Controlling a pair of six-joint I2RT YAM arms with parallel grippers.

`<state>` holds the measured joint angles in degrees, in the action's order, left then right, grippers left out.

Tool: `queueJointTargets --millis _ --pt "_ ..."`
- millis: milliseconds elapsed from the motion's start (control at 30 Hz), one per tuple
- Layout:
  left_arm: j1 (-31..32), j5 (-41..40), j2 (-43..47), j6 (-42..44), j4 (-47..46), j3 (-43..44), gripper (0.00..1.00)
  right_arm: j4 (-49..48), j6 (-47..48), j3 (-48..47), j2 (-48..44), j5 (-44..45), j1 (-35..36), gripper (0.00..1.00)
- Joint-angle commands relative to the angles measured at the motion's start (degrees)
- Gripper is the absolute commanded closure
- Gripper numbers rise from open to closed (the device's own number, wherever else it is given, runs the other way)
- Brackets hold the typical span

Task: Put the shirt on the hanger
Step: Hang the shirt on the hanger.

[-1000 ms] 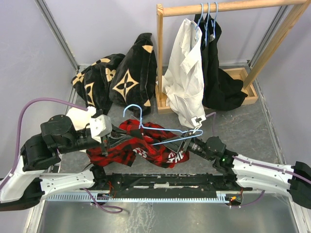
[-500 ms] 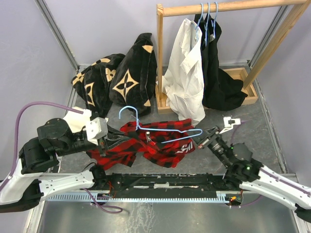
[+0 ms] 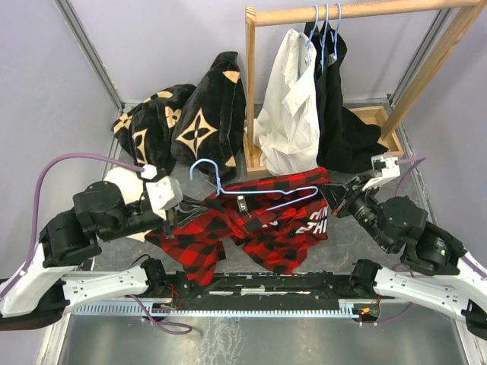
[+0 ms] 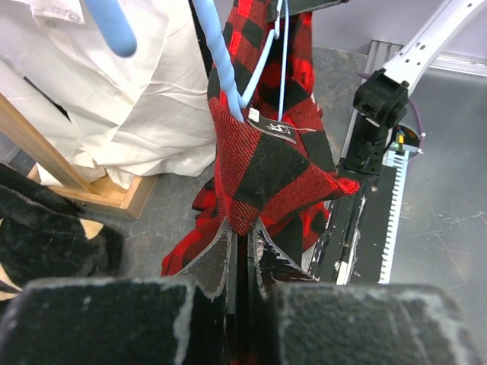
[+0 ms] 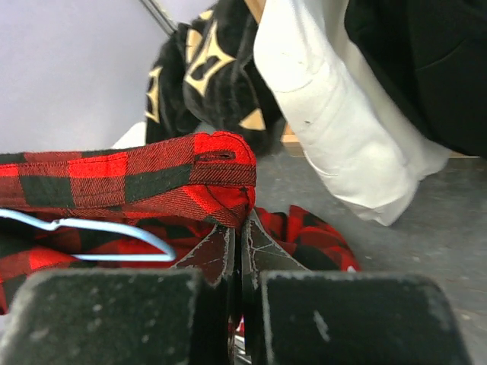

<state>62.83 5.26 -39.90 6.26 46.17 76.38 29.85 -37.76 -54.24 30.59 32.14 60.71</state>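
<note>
L gripper [image 4: 242, 228] is clamped on a corner of the shirt [image 4: 266, 167]. The plaid point is pinched tight btwn the fingers, no gap showing. R gripper [image 5: 237, 228] is likewise closed on the shirt [image 5: 152, 179], biting a hemmed edge w/ a buttonhole just above the fingertips.

From the top cam, the shirt [image 3: 266, 228] is stretched sideways btwn L gripper [image 3: 185, 208] and R gripper [image 3: 335, 199]. Its upper edge is pulled taut and the rest sags down onto the desk [image 3: 430, 194] in front of the arm bases. White lettering shows on the R part of the cloth.

The hanger [image 3: 218, 181] lies along the shirt's upper edge. Its hook sticks out up-left, near L gripper, and its far tip reaches toward R gripper. In the L wrist cam, the hanger [image 4: 221, 68] neck runs down into the fabric right beside a small black label. In the R wrist cam, a thin stretch of the hanger [image 5: 106, 223] sits under the red hem, against the cloth.

Behind: white shirt [image 3: 289, 114] hanging on the wooden rail [image 3: 342, 11], w/ dark clothes next to it. Black fabric w/ tan flowers [image 3: 198, 122] is heaped at back L.
</note>
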Motion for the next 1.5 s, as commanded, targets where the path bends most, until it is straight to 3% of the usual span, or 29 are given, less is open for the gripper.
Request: queueJointTargets --millis 0,300,600,767,833,933,1033,1067,1133,1300,1467 --pt "0.2 -4.6 -1.8 1.8 -0.5 2.4 0.97 15.5 6.2 -9.6 4.1 5.1 -0.2 1.00" --pt "0.2 -12.9 -7.3 2.3 2.6 5.2 0.97 19.9 14.9 -18.9 11.2 4.5 -0.2 1.00" --pt "0.2 -18.9 -11.6 3.1 -1.4 7.0 0.97 10.1 18.3 -21.9 15.1 -13.7 -0.2 0.98" --pt "0.2 -24.3 -10.0 3.2 -9.8 6.3 0.97 4.7 16.3 -19.2 20.3 -31.7 0.5 0.89" --pt "0.2 -25.6 -8.7 4.3 -12.4 5.8 0.97 2.2 15.9 -16.4 22.1 -33.7 3.7 0.85" --pt "0.2 -26.8 -5.6 5.7 -15.5 3.8 0.97 6.3 18.2 -15.3 22.9 -29.2 7.9 0.69" --pt "0.2 -26.9 -1.8 6.4 -17.1 0.5 0.97 11.7 19.1 -14.7 19.0 -22.6 8.1 0.40" --pt "0.2 -26.9 -0.5 6.6 -17.2 -0.5 0.97 13.0 19.2 -14.8 17.1 -20.2 8.2 0.26" --pt "0.2 -26.8 1.5 6.7 -16.6 -1.9 0.97 15.1 19.9 -15.6 13.0 -15.6 8.1 0.12" --pt "0.2 -26.5 3.3 5.4 -14.6 -3.2 0.97 18.2 21.9 -20.5 10.6 -8.5 8.2 0.08" --pt "0.2 -26.1 2.2 4.1 -13.9 -3.2 0.97 17.2 23.6 -26.8 17.6 -6.8 8.1 0.19"
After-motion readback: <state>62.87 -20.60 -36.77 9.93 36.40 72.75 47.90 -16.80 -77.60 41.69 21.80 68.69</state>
